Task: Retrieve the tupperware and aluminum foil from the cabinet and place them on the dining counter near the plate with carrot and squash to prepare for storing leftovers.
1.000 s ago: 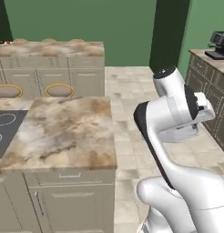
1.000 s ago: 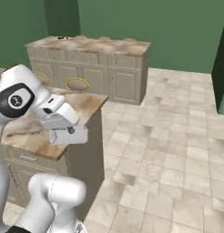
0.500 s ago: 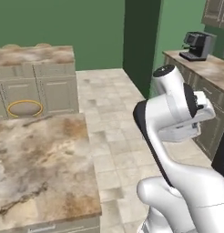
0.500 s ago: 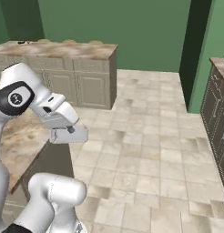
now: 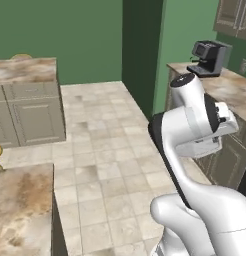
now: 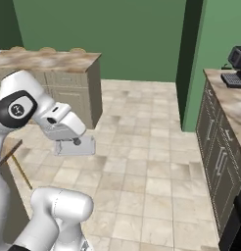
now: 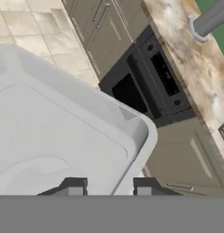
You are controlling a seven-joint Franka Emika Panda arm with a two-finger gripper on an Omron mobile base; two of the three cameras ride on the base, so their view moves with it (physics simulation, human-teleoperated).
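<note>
A white arm [image 5: 195, 150] stands folded on the tiled floor [image 5: 100, 150] of a green-walled kitchen, with one coffee machine [image 5: 210, 57] behind it and to its right, on the marble counter [image 5: 230, 90] along the right wall. Two wall cabinets [image 5: 235, 20] hang above and just right of the coffee machine. Left of the machine rises a dark green pillar [image 5: 142, 50]. Well to the machine's left, across the open floor, stands a second counter [image 5: 25, 72] against the back wall. A third, an island [image 5: 20, 210], lies nearest the camera and farthest from the machine. In the right base view the same coffee machine [image 6: 238, 66] sits at the far right edge, the arm's hand well to its left and lower. The hand view looks down on a counter front with one dark appliance [image 7: 145, 77] set among grey drawers and one grey cylinder [image 7: 209, 20] on the marble top. The gripper [image 7: 109, 187] has its two fingertips [image 7: 75, 186] spread apart, the rim of the light grey tupperware between them. Where the foil lies cannot be told.
</note>
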